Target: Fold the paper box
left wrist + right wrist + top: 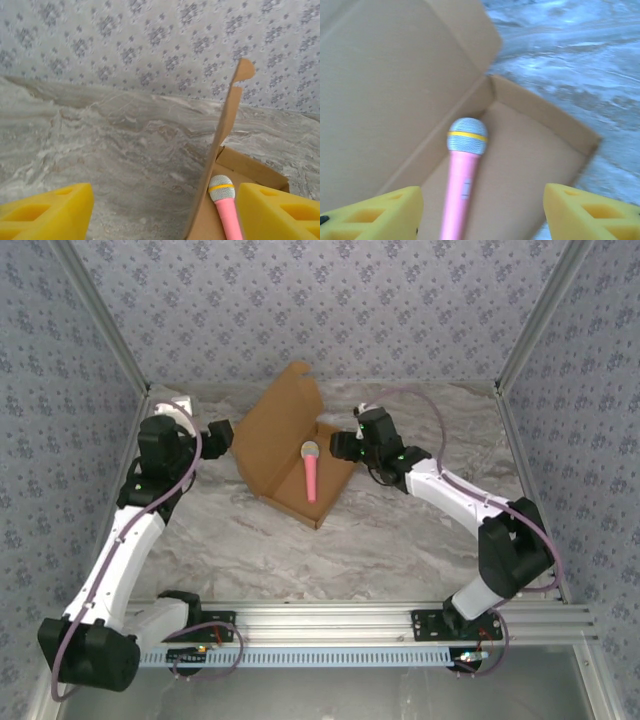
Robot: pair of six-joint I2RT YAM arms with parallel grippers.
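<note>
Found near far edge of grey marbled worktop (400, 540): plain brown cardboard box (330, 495), open, with upright lid (272, 430). Left pincer (222, 435) wide, beside lid edge, gripping nothing. Right pincer (340, 445) wide, empty, over box. Risks noted: lid jamming on loose pink microphone (311, 480) inside; box skidding under one-sided push.

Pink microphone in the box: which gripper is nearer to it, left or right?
Right. The right gripper is at the right side of the paper box, close to the head of the pink microphone. The left gripper is outside the raised lid, farther away.
</note>
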